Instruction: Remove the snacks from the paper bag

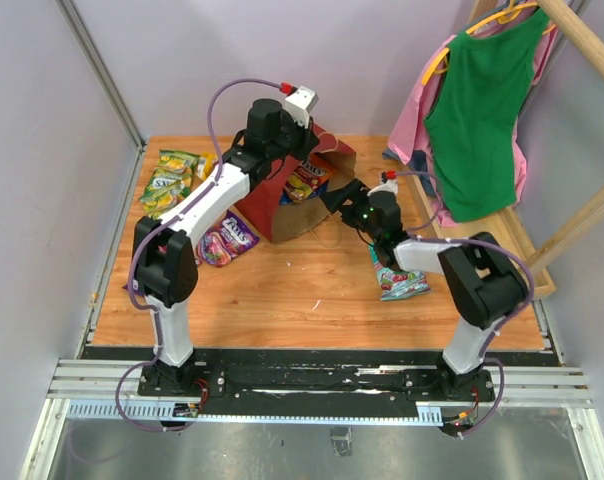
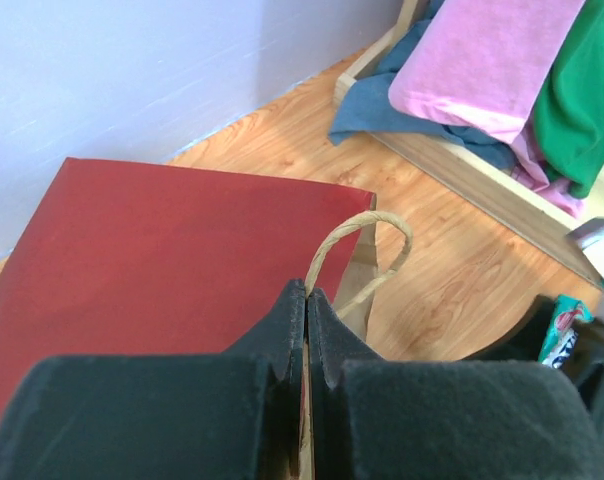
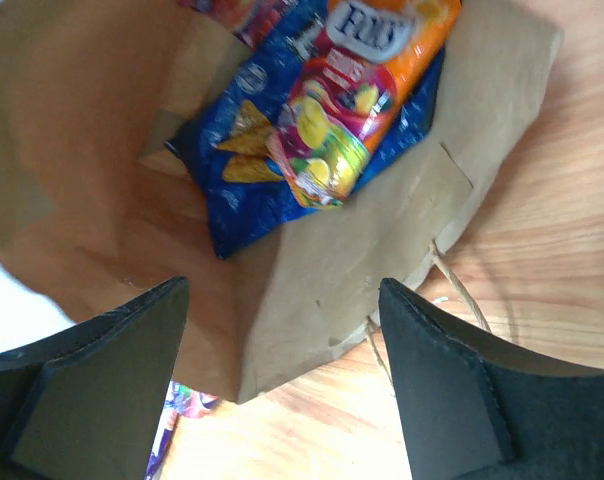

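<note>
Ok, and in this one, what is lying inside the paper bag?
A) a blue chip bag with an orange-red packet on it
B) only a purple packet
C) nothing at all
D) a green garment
A: the right wrist view looks into the paper bag and shows the blue chip bag on its brown inside, with the orange-red packet lying across it.
</note>
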